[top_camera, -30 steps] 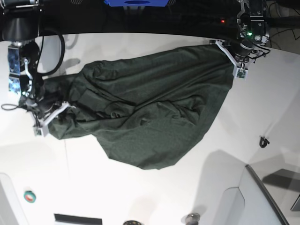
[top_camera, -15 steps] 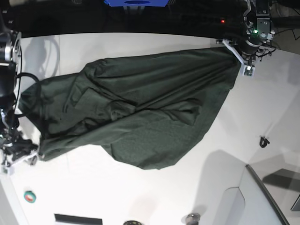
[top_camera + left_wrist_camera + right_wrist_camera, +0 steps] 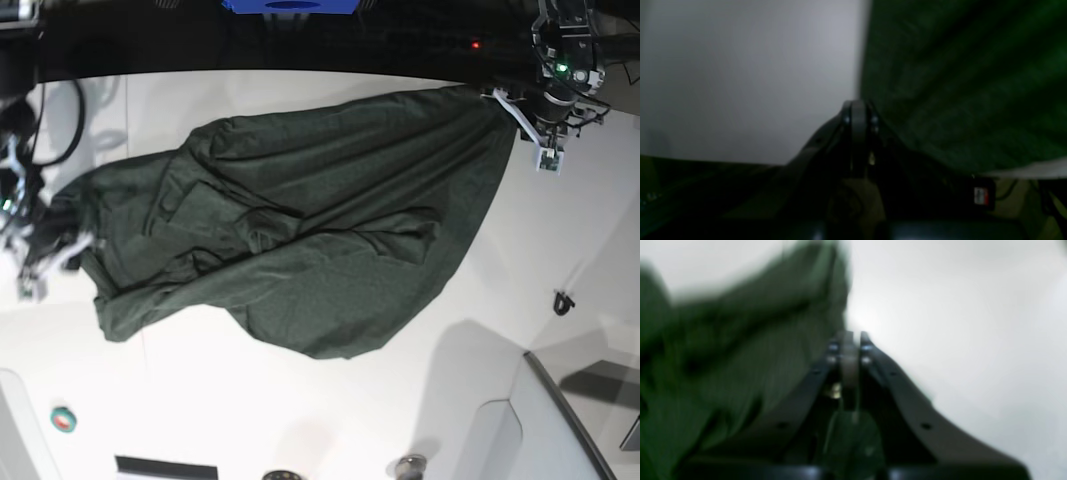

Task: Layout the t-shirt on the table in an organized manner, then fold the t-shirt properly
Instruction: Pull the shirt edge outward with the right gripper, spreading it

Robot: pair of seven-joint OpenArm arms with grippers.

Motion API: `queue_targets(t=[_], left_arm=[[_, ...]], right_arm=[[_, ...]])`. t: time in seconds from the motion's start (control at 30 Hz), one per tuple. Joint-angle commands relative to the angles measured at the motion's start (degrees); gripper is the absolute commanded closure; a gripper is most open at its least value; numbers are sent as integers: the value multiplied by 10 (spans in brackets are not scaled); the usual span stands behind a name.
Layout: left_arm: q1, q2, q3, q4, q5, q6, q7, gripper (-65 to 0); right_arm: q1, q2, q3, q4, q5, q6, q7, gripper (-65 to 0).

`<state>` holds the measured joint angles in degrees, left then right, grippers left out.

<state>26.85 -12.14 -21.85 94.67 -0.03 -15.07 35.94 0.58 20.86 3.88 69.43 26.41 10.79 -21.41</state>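
Lying wrinkled on the table [image 3: 300, 420]: one t-shirt [image 3: 300, 230], bare white beyond its hem. Pinching opposite edges: left gripper [image 3: 510, 105], right gripper [image 3: 62, 240], both clamped.

A dark green t-shirt [image 3: 300, 240] of soft, matt woven cloth, creased and wrinkled, lies on a smooth white counter [image 3: 300, 420] with a faint sheen. Each pincer, left [image 3: 858, 110] and right [image 3: 850, 340], looks like matt black plastic with small metal screws.

Base view overhead on whole table [image 3: 300, 420], wrist views close, low, sharing t-shirt [image 3: 300, 230] edges
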Motion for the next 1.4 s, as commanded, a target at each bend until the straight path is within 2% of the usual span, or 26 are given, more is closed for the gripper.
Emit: queue_targets(t=[0.0, 0.13, 0.27, 0.4, 0.6, 0.77, 1.0, 1.1, 1.37], left_arm=[[-5, -5, -2, 7, 2, 0, -6, 0], [-25, -6, -2, -38, 3, 0, -9, 0], [-54, -5, 4, -95, 3, 0, -12, 0], [-69, -4, 4, -155, 3, 1, -61, 0], [-71, -14, 4, -174, 3, 1, -67, 0], [-72, -25, -1, -174, 3, 1, -67, 0], [-72, -32, -2, -175, 3, 1, -67, 0], [-72, -32, -2, -175, 3, 1, -67, 0], [-69, -32, 0, -169, 3, 1, -64, 0]], right_arm=[[4, 6, 21, 21, 4, -4, 20, -20], [-12, -24, 84, -4, 1, -4, 20, -3], [20, -14, 93, -47, 1, -1, 20, -29], [47, -9, 93, -105, 1, 1, 19, -11], [43, -12, 93, -118, 1, -2, -10, -6], [25, -12, 97, -140, 1, -3, -10, -6], [-22, -8, 102, -135, 1, -4, -10, -6], [-48, -12, 138, -124, 1, -4, -10, -6], [-113, -12, 163, -22, 2, 0, -6, -6]])
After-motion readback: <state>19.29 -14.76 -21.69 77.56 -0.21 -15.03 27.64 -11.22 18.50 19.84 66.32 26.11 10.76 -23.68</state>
